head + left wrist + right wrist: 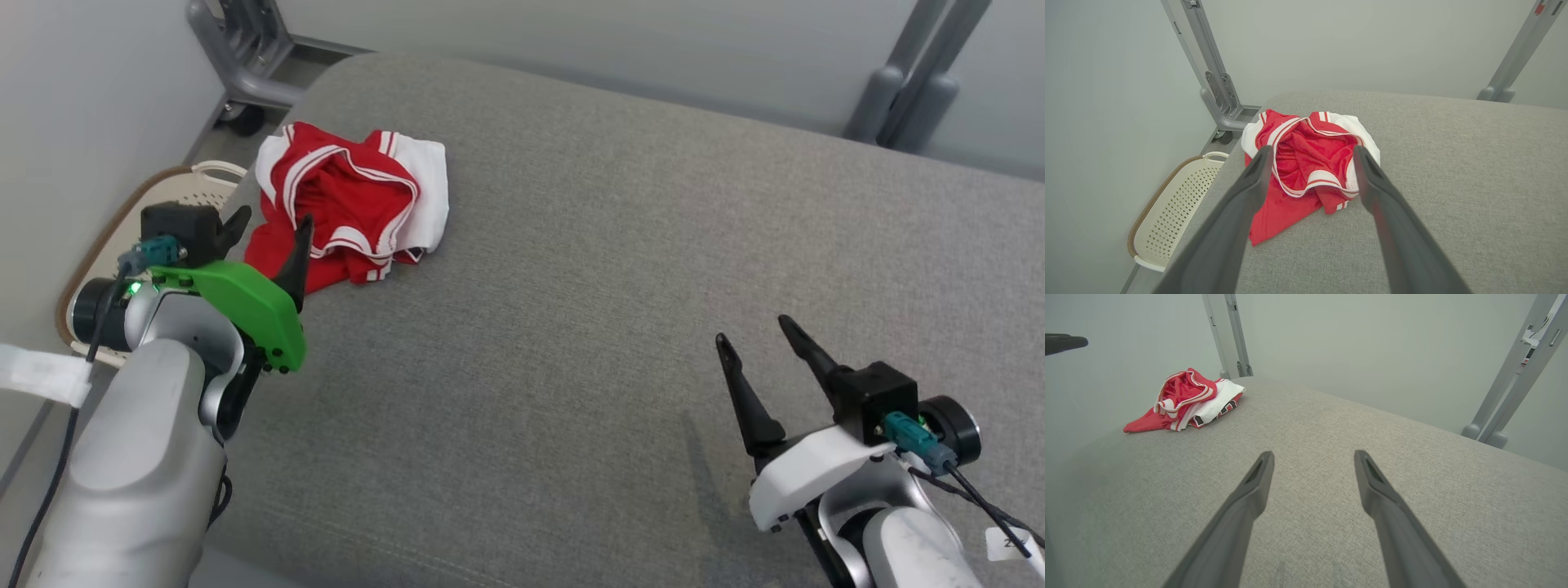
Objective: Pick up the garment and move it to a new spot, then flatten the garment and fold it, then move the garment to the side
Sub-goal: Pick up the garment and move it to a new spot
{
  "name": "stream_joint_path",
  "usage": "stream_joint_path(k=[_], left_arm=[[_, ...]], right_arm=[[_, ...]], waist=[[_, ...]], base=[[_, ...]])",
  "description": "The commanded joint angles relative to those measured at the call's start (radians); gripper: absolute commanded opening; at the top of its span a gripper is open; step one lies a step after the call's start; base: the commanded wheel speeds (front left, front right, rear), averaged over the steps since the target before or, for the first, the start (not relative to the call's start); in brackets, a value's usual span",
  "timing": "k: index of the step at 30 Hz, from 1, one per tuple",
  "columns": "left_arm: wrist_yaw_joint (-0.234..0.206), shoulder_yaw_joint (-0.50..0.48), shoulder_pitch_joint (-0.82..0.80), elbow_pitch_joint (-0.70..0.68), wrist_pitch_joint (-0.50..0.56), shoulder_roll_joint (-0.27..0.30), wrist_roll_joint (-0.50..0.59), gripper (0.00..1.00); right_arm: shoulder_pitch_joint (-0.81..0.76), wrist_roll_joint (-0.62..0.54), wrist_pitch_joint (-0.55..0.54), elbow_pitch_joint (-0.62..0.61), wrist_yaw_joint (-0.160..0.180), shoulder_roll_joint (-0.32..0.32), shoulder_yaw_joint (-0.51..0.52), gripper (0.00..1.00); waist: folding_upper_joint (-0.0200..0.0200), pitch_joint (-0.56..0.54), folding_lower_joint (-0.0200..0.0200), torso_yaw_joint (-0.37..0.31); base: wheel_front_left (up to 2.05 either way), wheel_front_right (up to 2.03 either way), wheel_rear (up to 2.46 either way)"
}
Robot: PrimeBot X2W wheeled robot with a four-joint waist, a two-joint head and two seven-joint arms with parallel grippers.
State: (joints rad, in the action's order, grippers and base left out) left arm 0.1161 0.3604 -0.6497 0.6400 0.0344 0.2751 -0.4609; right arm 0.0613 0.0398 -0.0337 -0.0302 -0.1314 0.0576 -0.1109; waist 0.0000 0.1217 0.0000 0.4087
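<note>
The left end effector (276,219) is released, its two dark fingers spread wide with nothing between them. It hovers just over the near edge of the garment (351,196), a crumpled red top with white trim. In the left wrist view the heap (1284,212) lies directly ahead of this end effector (1312,151), framed between the finger tips, though I cannot tell whether the tips touch the cloth. The garment rests on a grey padded surface (588,269), close to its far left corner. To the left of this end effector and lower down, a cream perforated basket (1175,204) stands on the floor by the wall. Beyond the garment a grey metal post (1216,81) rises.

The right end effector (752,328) is also released and empty, fingers apart above bare grey fabric. From it (1313,454) the garment (1184,400) lies well apart, ahead and to the left. Further ahead on its right stands a second metal post (1506,388).
</note>
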Motion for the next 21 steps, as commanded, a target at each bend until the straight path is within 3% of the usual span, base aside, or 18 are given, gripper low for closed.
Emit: stream_joint_path(k=[1,13,21], left_arm=[[0.006,0.003,-0.045,0.043,0.011,-0.010,-0.022,1.00],[0.014,0.017,-0.244,0.273,0.110,-0.012,-0.125,1.00],[0.004,0.017,-0.337,0.400,0.146,0.008,-0.132,1.00]], right_arm=[[0.018,-0.015,-0.015,-0.033,0.001,0.020,0.013,1.00],[0.013,-0.030,-0.087,-0.183,0.001,0.061,0.042,1.00],[0.008,-0.036,-0.103,-0.224,0.001,0.067,0.033,1.00]], waist=[[0.0000,0.169,0.0000,-0.138],[0.0000,0.317,0.0000,-0.197],[0.0000,0.366,0.0000,-0.210]], base=[[0.00,0.00,0.00],[0.00,0.00,0.00],[0.00,0.00,0.00]])
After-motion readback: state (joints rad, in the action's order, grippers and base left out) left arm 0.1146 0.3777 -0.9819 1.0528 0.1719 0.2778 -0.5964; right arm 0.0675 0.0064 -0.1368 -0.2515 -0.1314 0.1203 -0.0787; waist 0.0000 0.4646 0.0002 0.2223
